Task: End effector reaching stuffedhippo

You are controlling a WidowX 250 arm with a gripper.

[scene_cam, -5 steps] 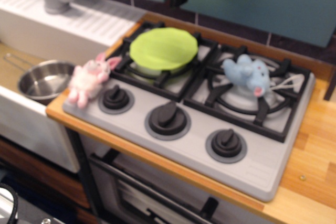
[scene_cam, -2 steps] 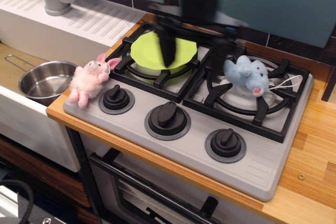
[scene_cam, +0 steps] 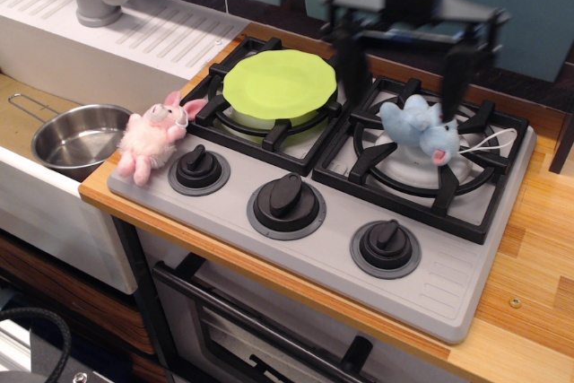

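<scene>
On the worktop [scene_cam: 538,248] we see our end effector [scene_cam: 404,69] hanging with its fingers [scene_cam: 456,73] spread wide apart, the stuffedhippo [scene_cam: 420,128] lying on the burner grate just below and between them, untouched, so we judge the reach nearly complete, with only a short descent left.

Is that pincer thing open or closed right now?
Open. The pincer has its two dark fingers spread wide apart on the crossbar, one on each side above the blue hippo, holding nothing.
</scene>
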